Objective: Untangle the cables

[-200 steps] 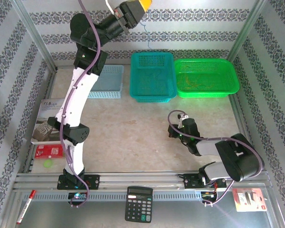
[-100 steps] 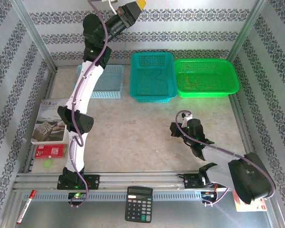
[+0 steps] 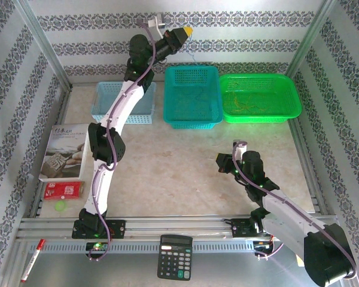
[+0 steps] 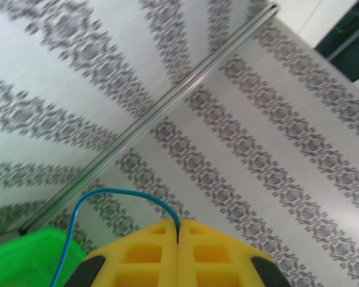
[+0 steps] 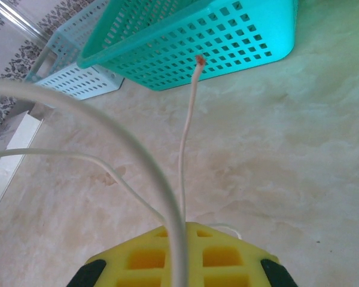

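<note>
My left gripper [image 4: 178,232] is shut on a thin blue cable [image 4: 110,191]. That cable arcs out from between the yellow fingers and drops away to the lower left. In the top view the left gripper [image 3: 183,31] is raised high against the back wall, above the teal basket [image 3: 191,119]. The blue cable [image 3: 192,57] hangs from it as a faint line. Low over the table right of centre, my right gripper [image 3: 222,161] is shut on thin white cables. Of these white cables [image 5: 185,155], one straight end has a reddish tip [image 5: 198,60] and two others curve away left.
Three baskets line the back: pale blue [image 3: 124,103], teal and green [image 3: 260,113], the green one with orange strands [image 3: 245,104] inside. A booklet [image 3: 64,150] and a red card [image 3: 63,190] lie at the left. A calculator [image 3: 175,257] sits on the front rail.
The left arm has stretched out and swung right, lowering its gripper. The right arm's elbow has dropped and straightened while its gripper stayed near the same spot.
</note>
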